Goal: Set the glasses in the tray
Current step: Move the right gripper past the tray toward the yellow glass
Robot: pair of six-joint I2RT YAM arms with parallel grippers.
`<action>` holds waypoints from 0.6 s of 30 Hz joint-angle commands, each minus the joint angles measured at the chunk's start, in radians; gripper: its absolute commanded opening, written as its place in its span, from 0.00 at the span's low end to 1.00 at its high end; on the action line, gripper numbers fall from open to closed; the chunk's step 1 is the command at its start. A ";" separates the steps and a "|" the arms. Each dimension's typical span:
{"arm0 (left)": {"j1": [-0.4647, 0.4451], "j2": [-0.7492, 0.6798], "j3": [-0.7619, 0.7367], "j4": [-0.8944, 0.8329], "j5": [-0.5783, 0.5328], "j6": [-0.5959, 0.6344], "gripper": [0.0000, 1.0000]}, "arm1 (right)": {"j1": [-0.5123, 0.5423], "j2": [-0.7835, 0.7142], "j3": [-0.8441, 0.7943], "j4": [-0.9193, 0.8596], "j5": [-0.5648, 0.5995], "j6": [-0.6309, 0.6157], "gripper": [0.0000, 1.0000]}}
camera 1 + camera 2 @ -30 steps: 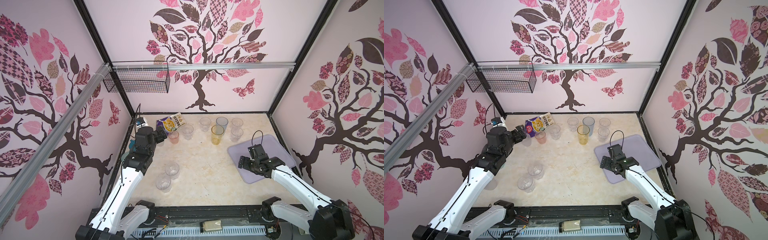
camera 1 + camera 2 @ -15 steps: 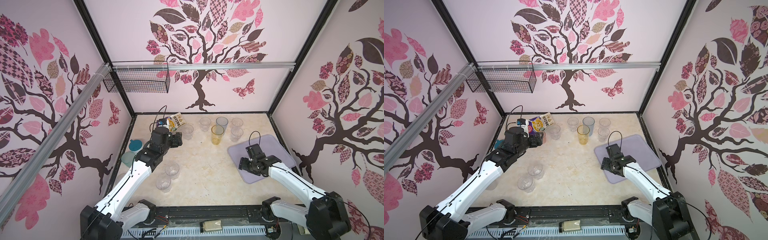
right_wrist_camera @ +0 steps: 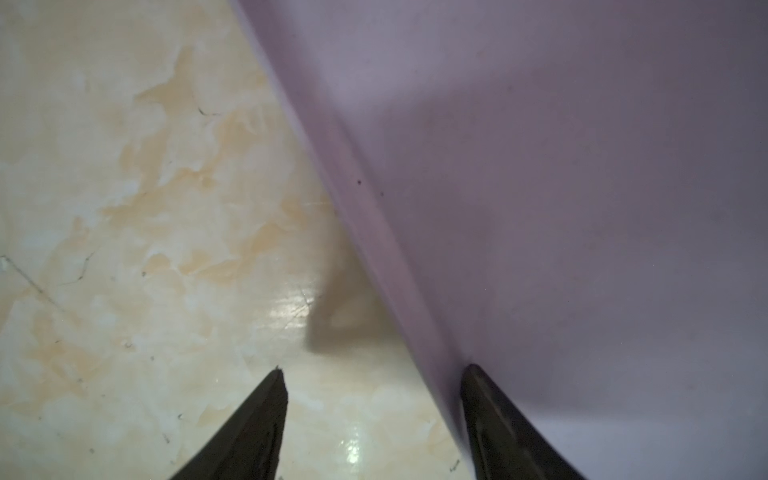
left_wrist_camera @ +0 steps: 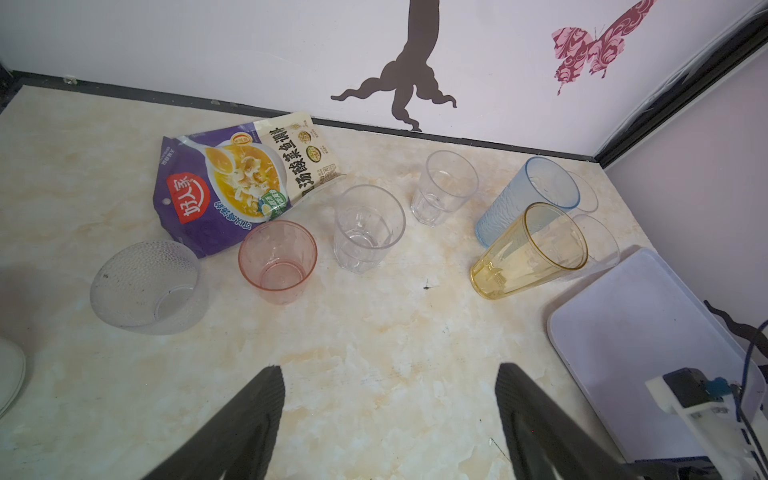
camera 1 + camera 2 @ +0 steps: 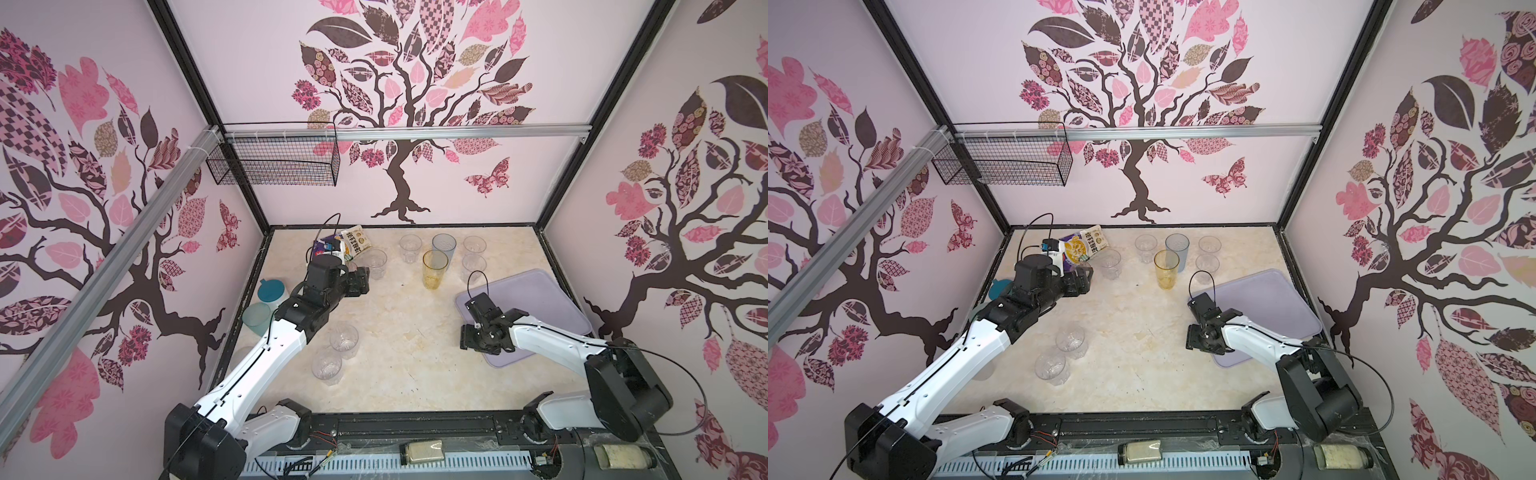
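Jaws of R gripper (image 3: pixel 374 368) stood apart astride lavender tray (image 3: pixel 582 166) rim; L gripper (image 4: pixel 389 368) wide, empty, over counter (image 4: pixel 374 328) nr pink glass (image 4: pixel 277 262)

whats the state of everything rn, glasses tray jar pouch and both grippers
tray, on the table, no glasses in it
amber glass, upright, empty
blue glass, upright, empty
pink glass, upright, empty
teal glass, upright
clear glasses, upright, all off the tray
jar, lid on
pouch, lying on the table
left gripper, jaws open, empty
right gripper, jaws open, astride the tray rim
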 commanded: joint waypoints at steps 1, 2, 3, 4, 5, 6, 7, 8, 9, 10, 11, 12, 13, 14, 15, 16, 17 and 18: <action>-0.002 0.004 -0.030 0.016 0.001 0.013 0.83 | 0.046 0.070 0.055 0.043 -0.026 0.031 0.69; -0.002 0.002 -0.030 0.014 -0.001 0.014 0.83 | 0.058 0.085 0.069 0.050 -0.033 0.033 0.69; -0.001 0.000 -0.031 0.012 -0.005 0.016 0.84 | 0.070 0.104 0.084 0.059 -0.047 0.038 0.69; -0.002 -0.004 -0.032 0.010 -0.009 0.017 0.83 | 0.077 0.122 0.098 0.070 -0.069 0.042 0.69; -0.002 -0.006 -0.032 0.010 -0.011 0.019 0.84 | 0.083 0.134 0.105 0.090 -0.095 0.051 0.69; -0.002 -0.011 -0.033 0.008 -0.013 0.020 0.83 | 0.090 0.148 0.113 0.112 -0.118 0.063 0.69; -0.002 -0.016 -0.033 0.008 -0.015 0.020 0.84 | 0.102 0.162 0.125 0.127 -0.132 0.077 0.69; -0.002 -0.020 -0.034 0.006 -0.017 0.020 0.84 | 0.118 0.178 0.143 0.136 -0.141 0.084 0.69; -0.002 -0.026 -0.033 0.000 -0.020 0.022 0.84 | 0.133 0.193 0.163 0.136 -0.142 0.089 0.69; -0.002 -0.033 -0.033 -0.007 -0.026 0.024 0.84 | 0.152 0.210 0.185 0.134 -0.138 0.096 0.70; -0.002 -0.042 -0.035 -0.013 -0.035 0.025 0.84 | 0.170 0.223 0.205 0.137 -0.136 0.102 0.70; -0.002 -0.048 -0.035 -0.017 -0.040 0.025 0.84 | 0.185 0.237 0.221 0.143 -0.140 0.108 0.71; -0.002 -0.056 -0.037 -0.023 -0.048 0.028 0.84 | 0.198 0.251 0.239 0.150 -0.149 0.116 0.71; -0.002 -0.064 -0.038 -0.029 -0.055 0.030 0.84 | 0.211 0.267 0.255 0.161 -0.158 0.124 0.71; -0.002 -0.070 -0.038 -0.034 -0.059 0.031 0.84 | 0.219 0.283 0.266 0.170 -0.168 0.131 0.71; -0.002 -0.077 -0.039 -0.038 -0.063 0.033 0.84 | 0.226 0.301 0.279 0.181 -0.179 0.139 0.72; -0.002 -0.082 -0.040 -0.044 -0.070 0.033 0.84 | 0.234 0.316 0.290 0.189 -0.191 0.150 0.72; -0.002 -0.086 -0.038 -0.049 -0.075 0.033 0.84 | 0.239 0.327 0.298 0.201 -0.201 0.160 0.72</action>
